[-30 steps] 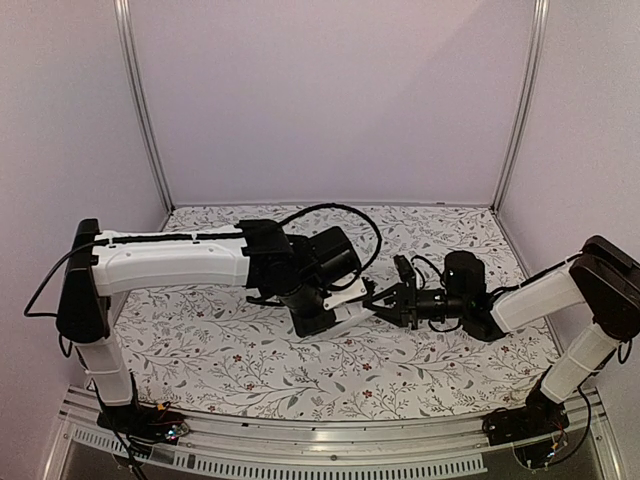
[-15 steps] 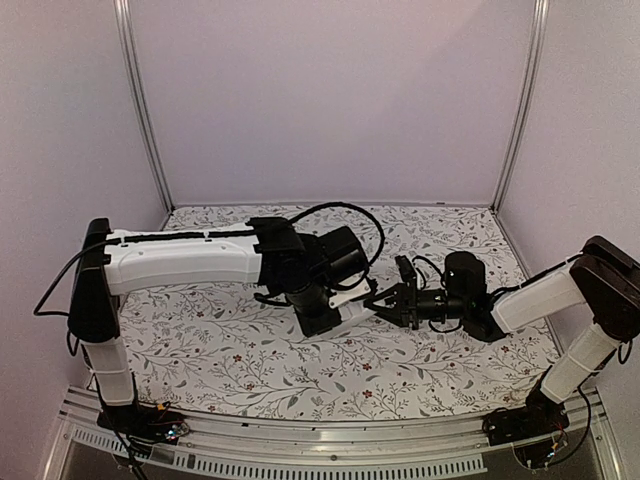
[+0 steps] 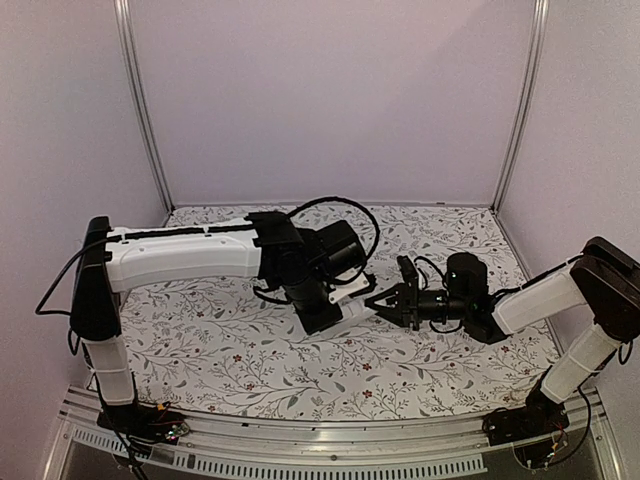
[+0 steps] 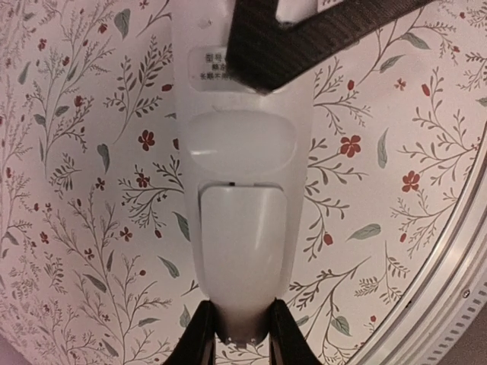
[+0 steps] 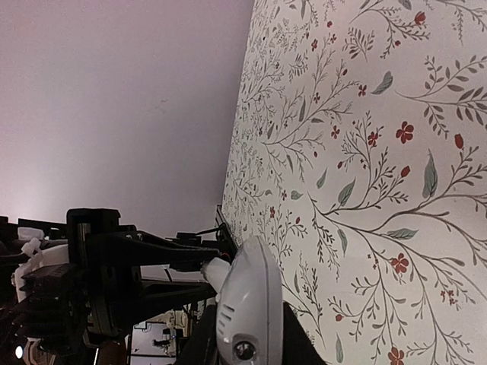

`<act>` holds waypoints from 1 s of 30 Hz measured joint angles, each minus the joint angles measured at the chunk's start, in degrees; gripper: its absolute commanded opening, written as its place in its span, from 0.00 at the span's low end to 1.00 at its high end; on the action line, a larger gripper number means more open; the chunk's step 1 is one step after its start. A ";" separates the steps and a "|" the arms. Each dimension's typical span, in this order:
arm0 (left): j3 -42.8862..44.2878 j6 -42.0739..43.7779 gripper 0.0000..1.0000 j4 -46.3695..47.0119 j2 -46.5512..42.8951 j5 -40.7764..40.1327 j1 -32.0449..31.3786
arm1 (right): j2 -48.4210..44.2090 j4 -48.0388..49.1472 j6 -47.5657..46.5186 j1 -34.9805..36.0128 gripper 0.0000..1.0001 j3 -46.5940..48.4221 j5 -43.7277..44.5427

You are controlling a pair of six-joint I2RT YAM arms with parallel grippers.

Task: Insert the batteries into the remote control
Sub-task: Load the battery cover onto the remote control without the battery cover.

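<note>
The left arm (image 3: 180, 255) has crept slightly rightward. The remote (image 4: 242, 175) hangs over the table (image 4: 380, 190), left claw (image 4: 240, 334) pinching one end, right claw (image 5: 245, 342) the other. Its cover (image 4: 243, 251) looks shut, so I judge the batteries are already loaded.

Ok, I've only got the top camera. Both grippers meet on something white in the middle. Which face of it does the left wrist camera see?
Observer: Its back. The slim white plastic remote control shows a smooth cover panel and a printed label, no buttons.
Operator: Does the right one really hold it?
Observer: The right wrist view shows the remote's rounded end between the fingers of the right gripper.
Operator: Any batteries around?
Observer: None show in either wrist view.
</note>
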 measured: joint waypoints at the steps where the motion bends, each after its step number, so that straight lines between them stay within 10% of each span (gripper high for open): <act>1: 0.11 -0.28 0.14 -0.04 0.00 0.22 0.07 | 0.00 0.13 0.17 0.00 0.00 0.00 0.00; 30: 0.39 -1.95 0.58 0.66 -0.11 0.61 0.39 | 0.00 4.48 2.93 -0.04 0.00 -0.59 0.24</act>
